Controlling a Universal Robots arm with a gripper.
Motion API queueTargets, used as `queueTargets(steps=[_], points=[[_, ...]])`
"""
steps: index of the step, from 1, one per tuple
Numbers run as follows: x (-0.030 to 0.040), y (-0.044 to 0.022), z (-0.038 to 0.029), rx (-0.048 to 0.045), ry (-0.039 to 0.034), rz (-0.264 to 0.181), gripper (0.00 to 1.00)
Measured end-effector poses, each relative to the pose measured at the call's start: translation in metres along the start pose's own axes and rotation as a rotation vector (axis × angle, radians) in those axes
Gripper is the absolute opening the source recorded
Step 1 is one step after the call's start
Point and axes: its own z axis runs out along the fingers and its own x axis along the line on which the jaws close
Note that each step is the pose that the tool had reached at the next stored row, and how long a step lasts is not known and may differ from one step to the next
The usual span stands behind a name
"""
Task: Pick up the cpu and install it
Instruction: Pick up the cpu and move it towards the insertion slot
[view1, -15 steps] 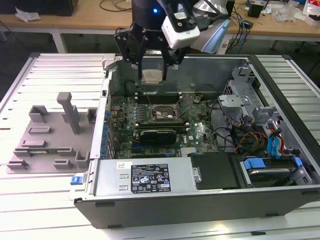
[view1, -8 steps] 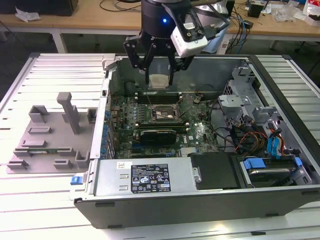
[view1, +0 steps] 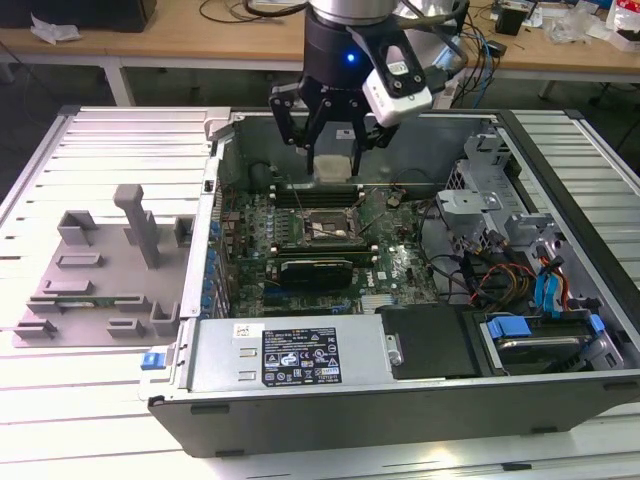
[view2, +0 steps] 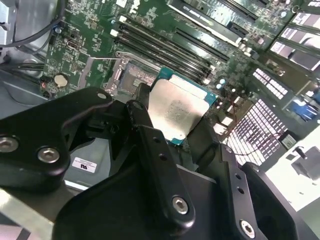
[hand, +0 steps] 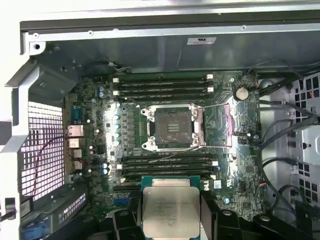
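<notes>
— One chip, one pincer, and they're together: the cpu is clamped by its edges between the black fingers, metal top up, hanging over the open computer case on the desk.
— Where is it against the socket?
— Not over it. In the exterior view it hovers above the memory slots, just beyond the socket. In the first wrist view that socket lies bare, apart from the chip.
— So the pick-up is done?
— I'd judge so. This is the carry, and the install is not yet made. Seating it calls, I'd say, for the chip squared to the frame, level, corners matched, then a gentle descent. Those contacts look unforgiving of a tilt.
</notes>
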Motion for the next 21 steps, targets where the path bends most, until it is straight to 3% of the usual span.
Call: queueTargets(steps=[4, 12, 13, 15, 19, 21], points=[[-0.0025, 0.005, 0.0091, 0.0004, 0.0018, -0.048, 0.55], [-0.0051, 0.0171, 0.0213, 0.0009, 0.0033, -0.087, 0.55], [-0.0055, 0.0191, 0.0253, 0.0007, 0.0035, -0.094, 0.55], [-0.0085, 0.0198, 0.0336, 0.0008, 0.0038, -0.096, 0.55], [-0.0126, 0.0204, 0.0419, 0.0008, 0.0046, -0.09, 0.55], [-0.0127, 0.0214, 0.0443, 0.0006, 0.0048, -0.064, 0.55]])
